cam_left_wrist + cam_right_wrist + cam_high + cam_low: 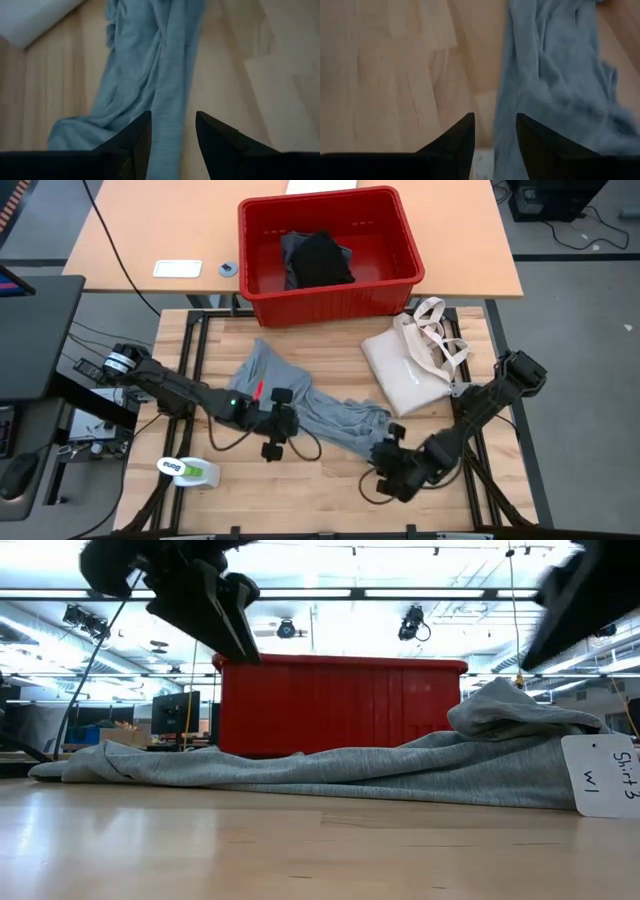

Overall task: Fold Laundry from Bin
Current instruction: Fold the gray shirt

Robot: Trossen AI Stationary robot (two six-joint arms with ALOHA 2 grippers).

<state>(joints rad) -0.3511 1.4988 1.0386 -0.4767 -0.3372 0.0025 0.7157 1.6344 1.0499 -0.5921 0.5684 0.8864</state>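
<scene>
A light grey T-shirt (300,395) lies crumpled and stretched out on the wooden table, running from the middle toward the near right; it also shows in the low view (350,765). My left gripper (275,442) hovers open above its near edge, cloth showing below the gap (173,130). My right gripper (388,448) hovers open over the shirt's near-right end (495,130). The low view shows my left gripper (215,610) well above the cloth. The red bin (330,300) stands at the far side with a black garment (322,258) inside.
A cream tote bag (405,370) lies right of the shirt, near the bin's corner. A white paper tag (603,775) sits at the shirt's right end. A white and green object (190,470) rests near the table's near left corner. Bare wood shows along the near edge.
</scene>
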